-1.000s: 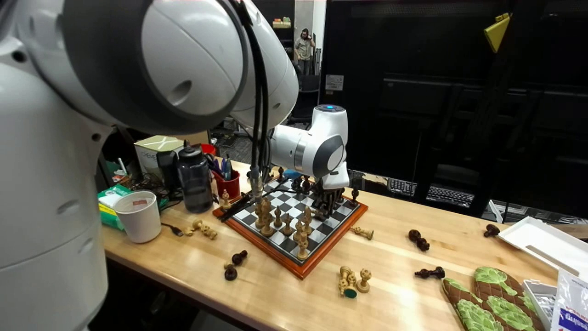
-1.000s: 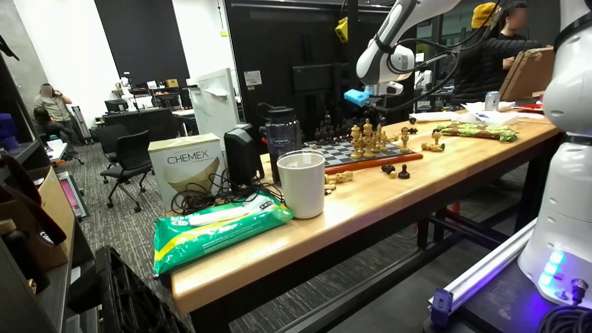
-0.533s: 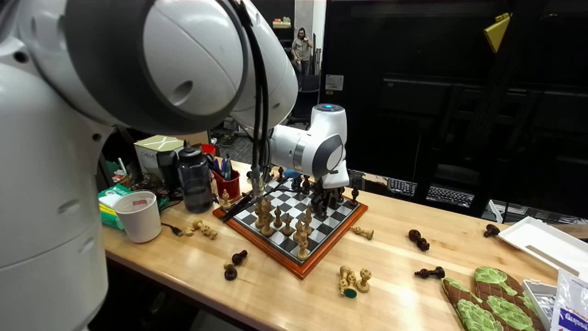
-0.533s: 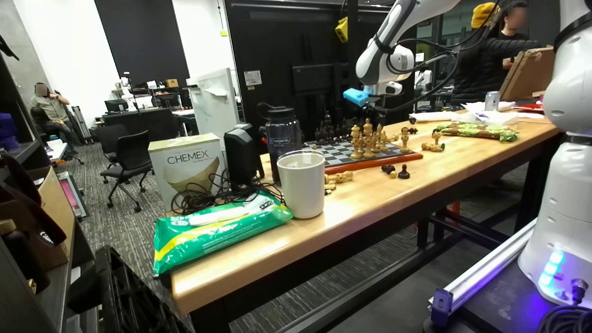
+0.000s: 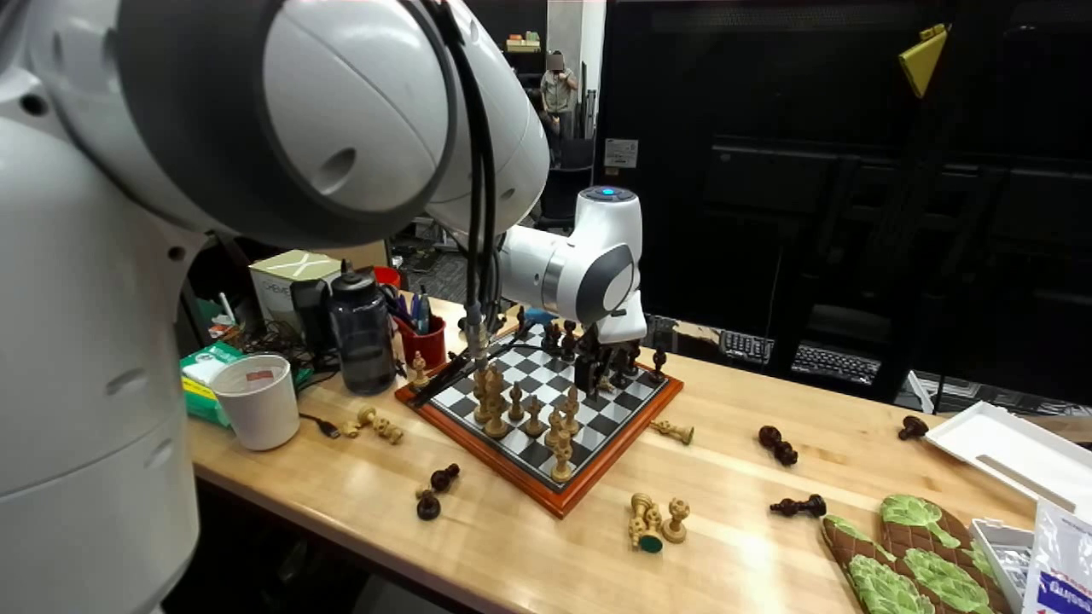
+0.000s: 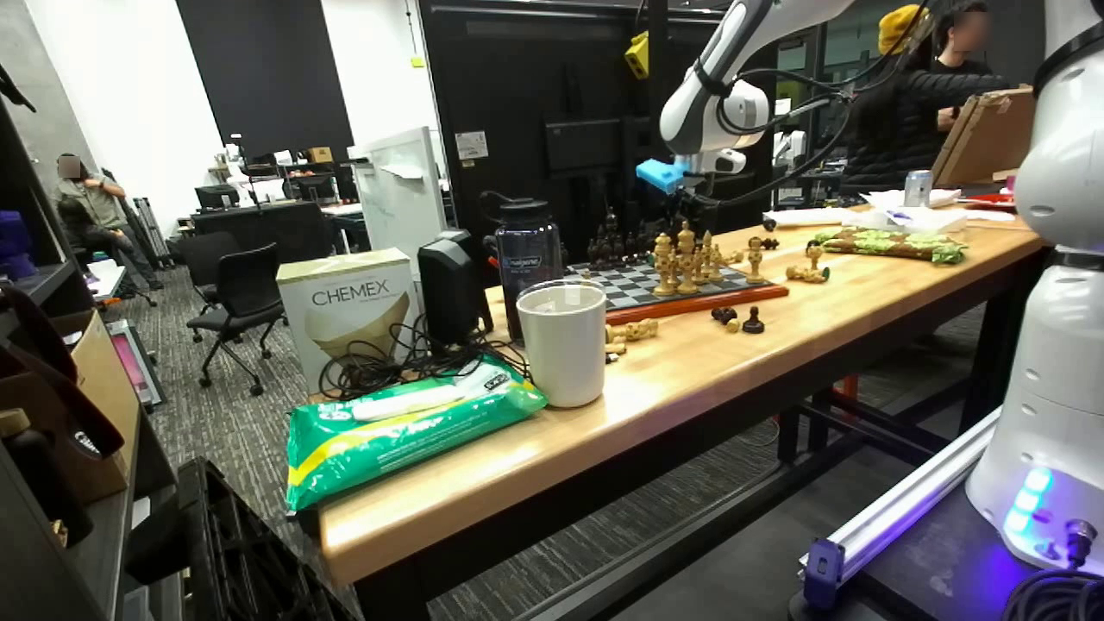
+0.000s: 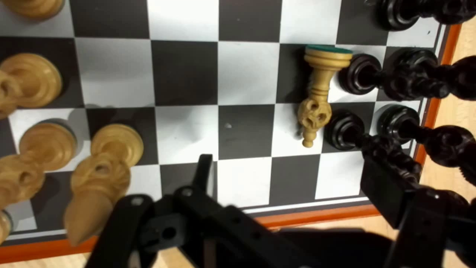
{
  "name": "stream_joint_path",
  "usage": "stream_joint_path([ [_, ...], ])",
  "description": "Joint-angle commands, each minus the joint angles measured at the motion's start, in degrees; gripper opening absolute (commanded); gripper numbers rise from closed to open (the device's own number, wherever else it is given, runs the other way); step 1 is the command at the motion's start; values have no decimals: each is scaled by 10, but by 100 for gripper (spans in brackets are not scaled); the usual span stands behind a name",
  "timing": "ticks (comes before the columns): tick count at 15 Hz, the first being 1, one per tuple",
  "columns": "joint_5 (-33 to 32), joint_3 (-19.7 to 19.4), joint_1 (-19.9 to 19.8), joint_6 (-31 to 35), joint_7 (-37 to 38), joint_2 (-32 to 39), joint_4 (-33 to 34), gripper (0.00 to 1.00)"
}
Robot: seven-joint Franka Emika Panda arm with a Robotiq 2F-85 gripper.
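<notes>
Tall black panels [image 5: 819, 213] stand behind a wooden table [image 5: 742, 571]. Over it reaches the white arm [image 5: 367, 111], its far end folded down so that the wrist [image 5: 601, 230] stands upright above the board [image 7: 247, 130], towards the half with the dark pieces [image 7: 344, 128]. In both exterior views the wrist sits slightly higher than a second ago. A bottle [image 5: 363, 333] stands near the board, a cup [image 5: 256, 409] further off. The gripper [image 7: 291, 171] points down, its fingers [image 7: 202, 175] spread wide apart with nothing held between them. Other pale pieces [image 7: 115, 145] stand upright at the left of the wrist view; dark pieces crowd the finger at the right, and contact there is hard to judge. The fallen piece [image 7: 316, 87], of pale wood, lies on its side on the board, apart from the fingertips, green base towards the top of the wrist view, just beside two dark pieces. A second ago, pale wood shows right at the fingertips in an exterior view; now only a little shows past them.
</notes>
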Motion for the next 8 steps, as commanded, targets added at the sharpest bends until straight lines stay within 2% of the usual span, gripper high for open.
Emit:
stream_joint_path([
  [1,24,0,5,4,-19,-14,-6,100],
  [5,57,6,3,9,-54,-13,-4,100],
  [8,110,19,-2,18,-104,-8,0,100],
])
